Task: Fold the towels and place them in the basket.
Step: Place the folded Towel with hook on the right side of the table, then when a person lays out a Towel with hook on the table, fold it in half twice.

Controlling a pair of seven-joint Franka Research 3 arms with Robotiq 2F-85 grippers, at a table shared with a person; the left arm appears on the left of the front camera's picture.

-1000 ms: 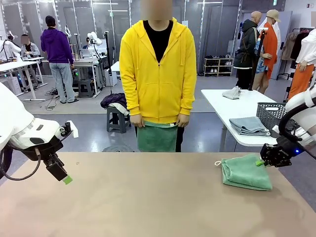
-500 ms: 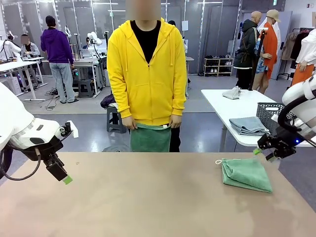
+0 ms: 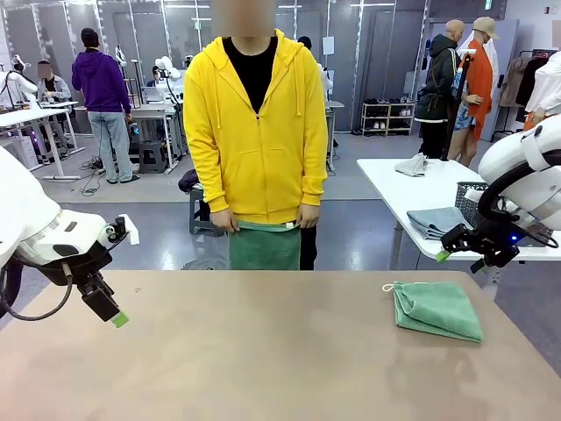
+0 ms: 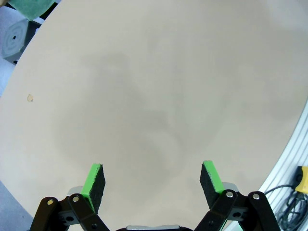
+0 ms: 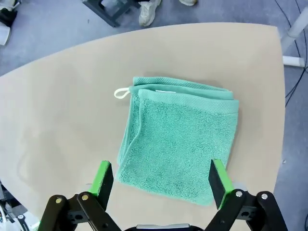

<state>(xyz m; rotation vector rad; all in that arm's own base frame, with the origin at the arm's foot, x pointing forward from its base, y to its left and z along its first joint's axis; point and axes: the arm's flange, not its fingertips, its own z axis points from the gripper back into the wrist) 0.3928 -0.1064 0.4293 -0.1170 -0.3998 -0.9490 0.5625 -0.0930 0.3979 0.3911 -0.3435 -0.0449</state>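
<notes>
A folded mint-green towel [image 3: 436,309] with a white cord loop lies on the table's right side; the right wrist view shows the folded towel [image 5: 179,137] straight below. My right gripper [image 3: 458,256] hovers open above and behind it, holding nothing, its green pads [image 5: 102,176] spread wide. At the far edge the person holds a second green towel [image 3: 265,247] hanging in front of their legs. My left gripper [image 3: 116,317] hangs open over the bare left part of the table [image 4: 159,96]. A dark mesh basket [image 3: 480,200] stands on the white side table at right.
Grey folded cloths [image 3: 438,221] lie on the white side table [image 3: 403,189] beside the basket. The tan tabletop [image 3: 263,351] stretches wide between my arms. The person in a yellow hoodie [image 3: 254,132] stands at the far edge, middle.
My right gripper has lifted off the folded towel and drawn back up. The person has stepped slightly to the left with their towel. My left arm has stayed put.
</notes>
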